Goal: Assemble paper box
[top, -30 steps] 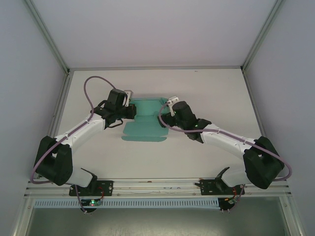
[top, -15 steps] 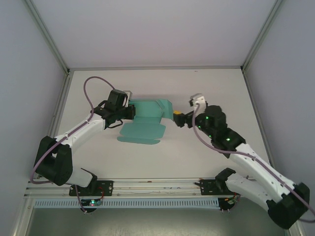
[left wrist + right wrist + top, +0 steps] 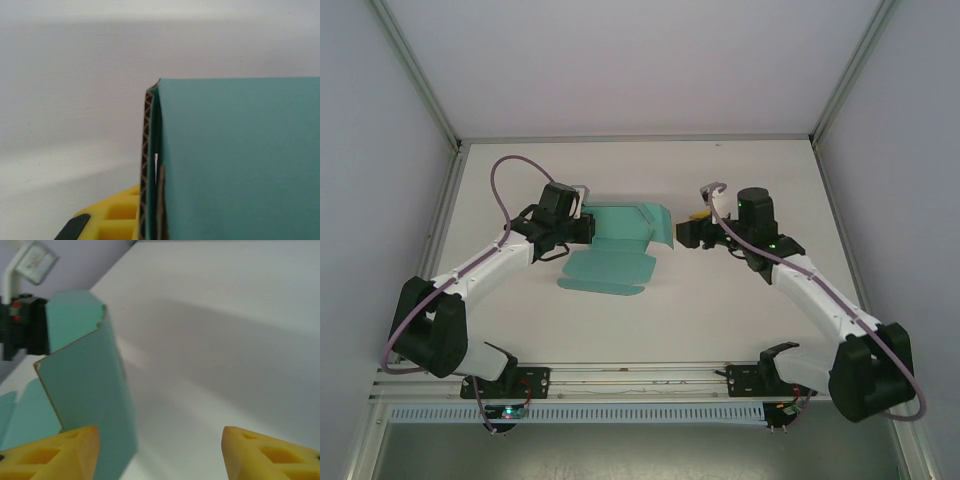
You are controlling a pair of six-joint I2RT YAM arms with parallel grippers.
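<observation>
The paper box is a teal card sheet, partly folded, lying mid-table. Its right flap stands raised. My left gripper is shut on the sheet's left edge. In the left wrist view the card shows its corrugated edge pressed against a yellow finger. My right gripper hovers just right of the raised flap, open and apart from it. From the right wrist the flap rises beside the left of two spread yellow fingertips, with bare table between them.
The white table is walled by grey panels at the back and both sides. A metal rail runs along the near edge between the arm bases. Bare surface lies right of and behind the sheet.
My right arm has let go of the sheet and drawn back to the right, fingers now open. The right flap stays raised; the left gripper keeps its hold.
</observation>
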